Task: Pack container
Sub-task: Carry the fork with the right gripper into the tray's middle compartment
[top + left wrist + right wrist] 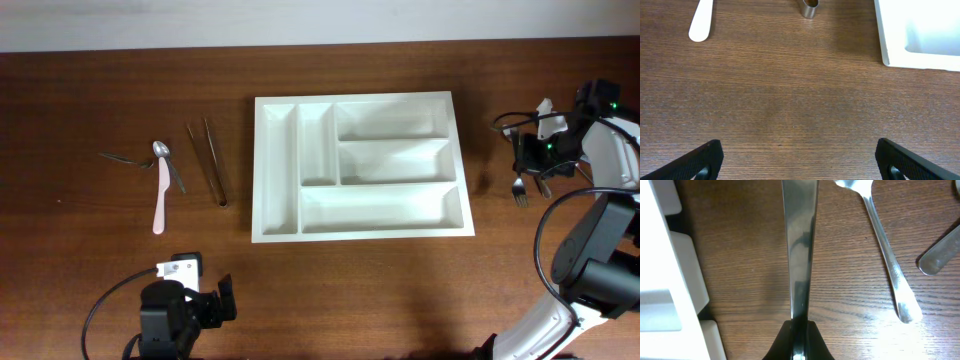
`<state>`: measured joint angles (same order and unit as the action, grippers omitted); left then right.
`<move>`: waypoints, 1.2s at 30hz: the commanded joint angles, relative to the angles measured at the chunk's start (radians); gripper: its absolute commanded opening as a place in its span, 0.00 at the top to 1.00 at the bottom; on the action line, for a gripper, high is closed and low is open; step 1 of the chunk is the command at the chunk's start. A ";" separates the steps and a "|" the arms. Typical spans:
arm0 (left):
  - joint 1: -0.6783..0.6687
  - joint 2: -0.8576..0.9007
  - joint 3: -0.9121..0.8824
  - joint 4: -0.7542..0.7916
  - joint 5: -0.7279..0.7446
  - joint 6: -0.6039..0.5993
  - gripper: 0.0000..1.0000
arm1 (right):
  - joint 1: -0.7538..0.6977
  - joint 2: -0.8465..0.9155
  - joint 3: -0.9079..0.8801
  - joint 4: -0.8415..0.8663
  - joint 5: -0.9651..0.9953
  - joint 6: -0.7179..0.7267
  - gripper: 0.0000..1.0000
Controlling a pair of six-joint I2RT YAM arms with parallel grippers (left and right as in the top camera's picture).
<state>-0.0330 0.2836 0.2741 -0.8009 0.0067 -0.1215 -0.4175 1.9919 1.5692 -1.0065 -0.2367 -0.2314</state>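
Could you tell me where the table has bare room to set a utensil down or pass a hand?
Bare wood: between the tongs and the container, between the container and the right-side cutlery, and along the container's near side. Its five compartments are empty. Crowded: around the spoon and pink-handled utensil, and by that cutlery.

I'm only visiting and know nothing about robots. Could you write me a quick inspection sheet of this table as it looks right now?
Surface: dark wooden table, no spills seen.
Job's things: white container at the centre, all five compartments empty; spoon, pink-handled utensil and tongs lie to its left; two loose utensils lie to its right.
Clutter: nothing seen.
Grippers: left gripper has its fingers wide open over bare wood, holding nothing; right gripper has its fingers shut on a metal utensil.
Cables: black cables loop beside both arms, clear of the container.
Surroundings: pale strip beyond the table's far edge.
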 commanded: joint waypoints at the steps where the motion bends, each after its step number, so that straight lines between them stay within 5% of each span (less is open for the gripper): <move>1: 0.003 -0.002 0.014 -0.001 -0.003 -0.009 0.01 | 0.007 0.008 0.021 -0.004 -0.079 0.004 0.96; 24: 0.003 -0.002 0.014 -0.001 -0.003 -0.009 0.01 | 0.268 -0.019 0.199 -0.117 -0.138 -0.027 0.96; 36: 0.003 -0.002 0.014 -0.001 -0.003 -0.009 0.01 | 0.430 -0.019 0.220 -0.138 -0.230 -0.621 0.96</move>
<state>-0.0330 0.2836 0.2741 -0.8021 0.0067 -0.1215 -0.0216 1.9926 1.7664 -1.1442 -0.4335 -0.6159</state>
